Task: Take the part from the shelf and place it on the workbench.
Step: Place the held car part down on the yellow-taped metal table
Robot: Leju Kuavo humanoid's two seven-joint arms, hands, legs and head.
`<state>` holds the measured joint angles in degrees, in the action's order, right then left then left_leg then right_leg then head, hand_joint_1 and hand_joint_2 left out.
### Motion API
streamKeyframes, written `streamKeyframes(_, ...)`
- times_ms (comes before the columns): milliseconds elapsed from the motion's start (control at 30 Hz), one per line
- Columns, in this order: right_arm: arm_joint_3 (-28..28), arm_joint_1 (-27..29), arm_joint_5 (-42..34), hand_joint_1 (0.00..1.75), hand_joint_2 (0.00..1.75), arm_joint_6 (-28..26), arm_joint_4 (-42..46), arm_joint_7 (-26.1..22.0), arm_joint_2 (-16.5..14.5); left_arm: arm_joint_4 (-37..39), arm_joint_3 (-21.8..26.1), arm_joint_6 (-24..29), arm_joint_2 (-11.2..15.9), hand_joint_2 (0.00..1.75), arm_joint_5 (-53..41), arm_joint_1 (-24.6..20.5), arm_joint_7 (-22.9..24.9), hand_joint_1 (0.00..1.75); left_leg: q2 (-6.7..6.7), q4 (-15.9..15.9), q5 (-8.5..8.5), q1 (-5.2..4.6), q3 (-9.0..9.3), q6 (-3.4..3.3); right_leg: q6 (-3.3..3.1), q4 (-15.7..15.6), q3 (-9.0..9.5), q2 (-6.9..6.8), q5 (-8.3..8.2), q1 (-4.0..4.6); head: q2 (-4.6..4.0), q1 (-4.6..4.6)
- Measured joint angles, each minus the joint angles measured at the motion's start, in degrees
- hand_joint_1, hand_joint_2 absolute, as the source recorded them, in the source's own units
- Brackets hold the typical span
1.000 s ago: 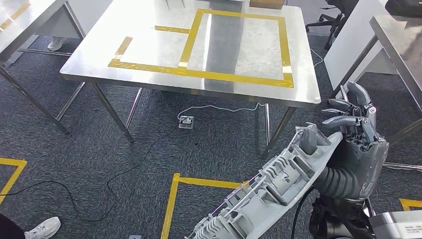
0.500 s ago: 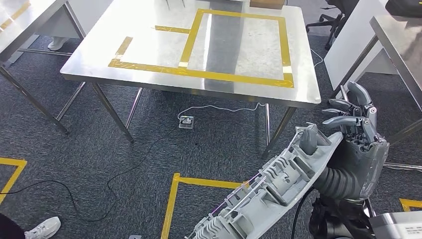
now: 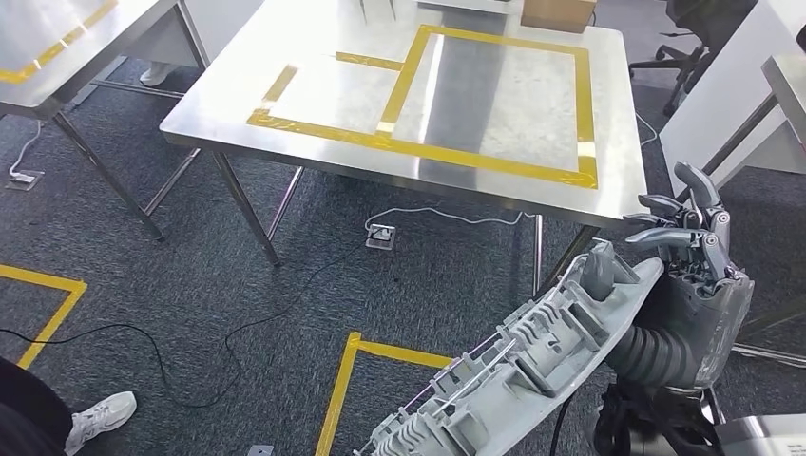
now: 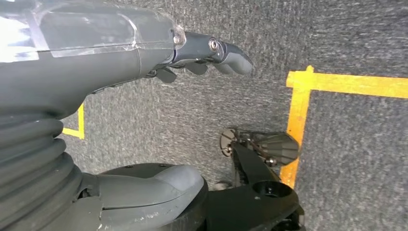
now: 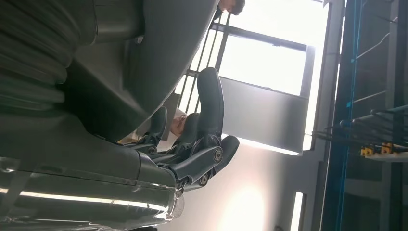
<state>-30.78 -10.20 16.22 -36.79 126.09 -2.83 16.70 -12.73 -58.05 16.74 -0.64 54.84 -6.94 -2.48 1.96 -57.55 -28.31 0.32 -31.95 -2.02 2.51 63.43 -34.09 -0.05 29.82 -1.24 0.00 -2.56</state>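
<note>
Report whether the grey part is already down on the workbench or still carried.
Still carried: the grey part rests slanted against the right robot hand above the carpet, short of the workbench.

Workshop, steel workbenches, yellow floor tape

Your right hand up close, dark fingers curled against grey part; bright windows behind; blue shelving at far side.
</note>
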Motion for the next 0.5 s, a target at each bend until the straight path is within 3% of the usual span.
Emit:
streamKeyframes(67,-0.01,-0.04,-0.01,1.75,1.75,0.00,0.01,-0.01,0.00,0.00,0.00,-0.01,0.01,1.75,-0.04,-0.06,-0.01,0.00,0.22,-0.16,-0.45,-0.03,0.19,0.70,-0.47,-5.34,2.04,0.32,-2.07,0.16,0.00,-0.27)
streamKeyframes(167,0.02,0.00,-0.02,1.75,1.75,0.00,0.03,-0.03,0.02,0.01,0.00,0.00,0.01,1.75,-0.06,0.00,-0.02,0.00,0.10,-0.05,-0.66,0.06,0.00,1.74,-1.60,-6.33,2.38,0.62,-1.32,0.53,0.00,0.12)
streamKeyframes(233,0.08,0.02,0.02,1.75,1.75,0.00,0.02,-0.03,0.03,0.01,0.00,0.03,0.02,1.75,-0.05,0.03,-0.02,0.00,-0.84,-0.72,-1.36,0.09,-0.10,2.46,-2.28,-6.68,2.78,0.55,-1.31,0.41,0.00,0.64)
streamKeyframes(300,0.15,0.03,0.04,1.75,1.75,0.00,0.04,-0.03,0.01,0.01,0.00,0.06,0.05,1.75,-0.05,-0.05,-0.01,0.00,-2.01,-5.75,-3.84,0.15,-2.54,3.02,-2.89,-7.00,3.38,0.27,-1.15,0.25,0.00,1.43)
streamKeyframes(367,0.18,0.11,0.03,1.75,1.75,0.00,0.02,-0.03,0.00,0.01,0.00,0.07,0.05,1.75,-0.05,-0.06,0.01,0.00,-2.24,-13.92,-6.68,0.25,-7.29,3.27,-3.20,-6.99,3.78,-0.01,-0.72,0.32,0.00,2.39)
streamKeyframes(400,0.19,0.17,0.03,1.75,1.75,0.00,0.01,-0.03,0.00,0.01,0.00,0.07,0.05,1.75,-0.05,-0.01,0.02,0.00,-2.18,-16.68,-7.02,0.27,-9.25,3.30,-3.22,-6.97,4.01,-0.09,-0.47,0.34,0.00,2.73)
streamKeyframes(433,0.19,0.20,0.03,1.75,1.75,0.00,0.01,-0.03,0.00,0.01,0.00,0.07,0.05,1.75,-0.04,0.04,0.03,0.00,-2.12,-17.54,-6.28,0.26,-10.28,3.28,-3.16,-6.96,4.32,-0.13,-0.17,0.34,0.00,2.97)
streamKeyframes(467,0.20,0.22,0.04,1.75,1.75,0.00,0.01,-0.03,-0.01,0.01,0.00,0.07,0.05,1.75,-0.04,0.06,0.04,0.00,-2.09,-16.05,-4.28,0.25,-10.09,3.17,-3.06,-6.94,4.80,-0.14,0.21,0.34,0.00,3.25)
streamKeyframes(500,0.21,0.24,0.04,1.75,1.75,0.00,0.01,-0.03,-0.02,0.01,0.00,0.07,0.05,1.75,-0.04,0.08,0.05,0.00,-2.11,-12.62,-1.44,0.23,-8.91,2.96,-2.90,-6.92,5.43,-0.15,0.68,0.34,0.00,3.52)
